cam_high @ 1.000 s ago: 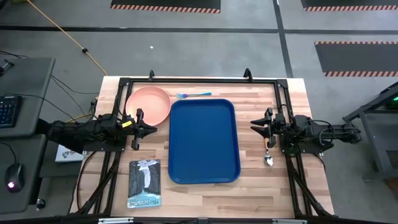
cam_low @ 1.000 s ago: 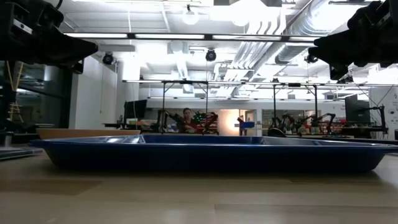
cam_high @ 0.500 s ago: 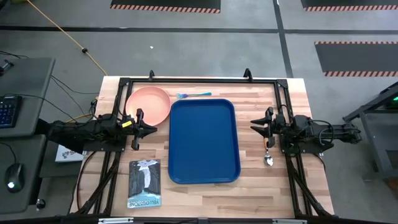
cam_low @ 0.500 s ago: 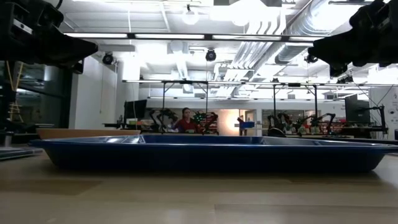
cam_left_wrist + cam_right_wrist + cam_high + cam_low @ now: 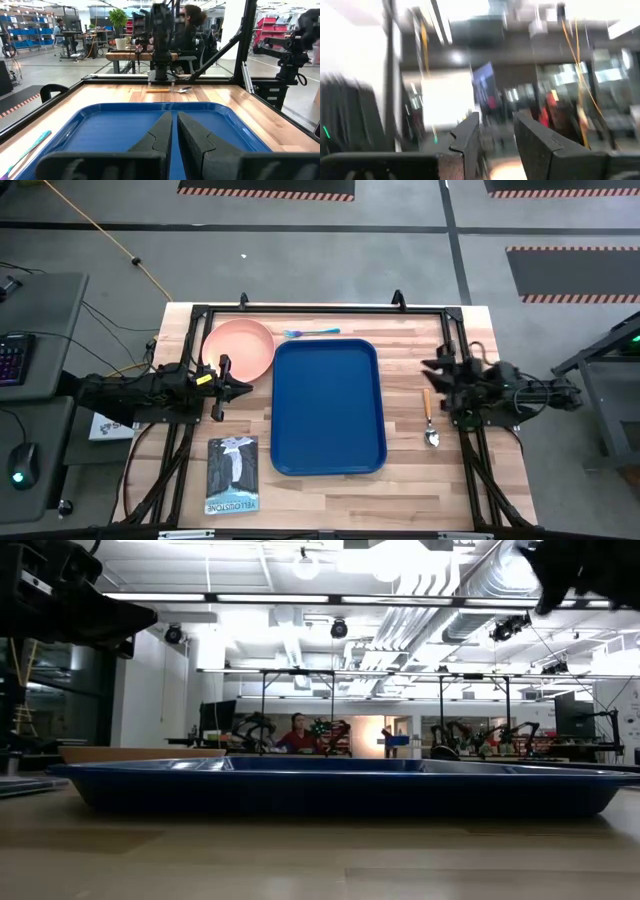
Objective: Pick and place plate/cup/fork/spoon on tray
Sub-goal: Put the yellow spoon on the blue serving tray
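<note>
Empty blue tray [image 5: 329, 406] mid-tabletop. Spoon [image 5: 429, 418] just right of it, orange handle pointing away. Right pincer [image 5: 440, 374] above the handle's far end, slightly parted, probably turning. Best lowered square over the handle. Left pincer [image 5: 232, 388] nearly closed, beside the pink plate [image 5: 239, 347].

Table [image 5: 410, 330] is pale wood planks with visible grain, kinda satiny. The tray [image 5: 328, 406] looks like smooth blue plastic with a slight sheen. Plate [image 5: 240, 347] is matt salmon pink. Spoon [image 5: 430, 420] has a shiny metal bowl, and the fork [image 5: 311, 332] looks like iridescent metal.
</note>
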`<control>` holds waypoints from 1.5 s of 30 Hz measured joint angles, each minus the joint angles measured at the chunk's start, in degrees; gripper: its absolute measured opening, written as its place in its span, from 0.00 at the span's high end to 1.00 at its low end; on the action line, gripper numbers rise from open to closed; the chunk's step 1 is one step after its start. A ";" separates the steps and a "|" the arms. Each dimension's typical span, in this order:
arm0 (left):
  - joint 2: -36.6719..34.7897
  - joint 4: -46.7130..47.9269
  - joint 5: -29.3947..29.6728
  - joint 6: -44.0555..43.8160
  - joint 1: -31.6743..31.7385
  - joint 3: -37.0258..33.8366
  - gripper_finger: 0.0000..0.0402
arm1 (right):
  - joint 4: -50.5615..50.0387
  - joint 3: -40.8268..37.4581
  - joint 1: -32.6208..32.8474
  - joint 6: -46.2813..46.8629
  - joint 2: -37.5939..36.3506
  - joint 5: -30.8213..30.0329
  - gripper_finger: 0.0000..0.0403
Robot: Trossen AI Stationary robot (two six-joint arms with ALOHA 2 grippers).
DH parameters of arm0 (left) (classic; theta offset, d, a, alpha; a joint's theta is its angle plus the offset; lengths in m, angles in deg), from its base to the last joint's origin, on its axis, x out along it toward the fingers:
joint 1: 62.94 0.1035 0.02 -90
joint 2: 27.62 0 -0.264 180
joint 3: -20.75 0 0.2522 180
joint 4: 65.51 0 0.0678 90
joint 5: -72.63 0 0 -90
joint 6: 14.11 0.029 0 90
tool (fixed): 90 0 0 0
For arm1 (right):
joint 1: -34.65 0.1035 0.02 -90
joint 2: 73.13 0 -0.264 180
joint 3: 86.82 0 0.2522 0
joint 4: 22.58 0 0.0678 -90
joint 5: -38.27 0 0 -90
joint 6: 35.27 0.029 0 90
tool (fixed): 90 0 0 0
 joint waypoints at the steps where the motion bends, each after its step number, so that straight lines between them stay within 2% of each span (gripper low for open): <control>1: -0.02 -0.01 0.00 0.00 -0.02 0.00 0.95 | 4.51 0.01 0.00 -0.43 1.01 1.60 0.72; 4: 0.00 -0.01 0.00 0.00 -0.01 0.01 0.95 | 15.72 0.02 0.00 -1.48 7.39 7.29 0.72; 6: -0.02 -0.01 0.00 0.00 -0.02 0.01 0.95 | 18.12 0.82 0.00 -4.05 14.48 9.53 0.72; 11: -0.01 -0.01 0.00 0.00 0.00 0.01 0.95 | 19.81 9.77 0.00 -10.60 36.47 6.33 0.72; 16: 0.00 -0.03 0.00 0.00 0.00 -0.01 0.95 | 12.61 21.98 0.00 -16.25 53.72 -4.18 0.72; 18: 0.00 -0.01 0.00 0.00 0.00 -0.01 0.95 | 4.11 27.24 0.00 -18.07 57.75 -10.59 0.72; 21: -0.01 0.00 0.00 0.00 -0.01 0.00 0.95 | -15.28 35.92 0.00 -16.74 61.84 -22.67 0.72; 23: 0.00 -0.01 0.00 0.00 0.00 0.01 0.95 | -31.74 42.37 -0.02 -10.33 63.43 -26.63 0.72; 26: -0.02 -0.01 0.00 0.00 0.00 -0.01 0.95 | -56.13 51.46 0.01 4.76 65.45 -26.27 0.72; 29: -0.02 -0.01 0.00 0.00 -0.01 0.00 0.95 | -79.20 58.94 0.63 21.99 67.15 -22.85 0.72; 32: -0.02 0.00 0.00 0.00 -0.01 0.00 0.95 | -94.17 61.94 2.42 39.16 67.60 -19.07 0.72; 34: 0.00 -0.01 0.00 0.00 -0.02 -0.01 0.95 | -99.24 61.43 4.42 48.96 67.63 -17.29 0.71; 37: -0.01 -0.01 0.00 0.00 0.00 0.00 0.95 | -101.17 57.93 7.68 59.70 67.62 -13.39 0.71; 45: -0.01 -0.01 0.00 0.00 -0.02 0.01 0.95 | -98.29 46.22 14.54 77.56 67.64 -8.48 0.71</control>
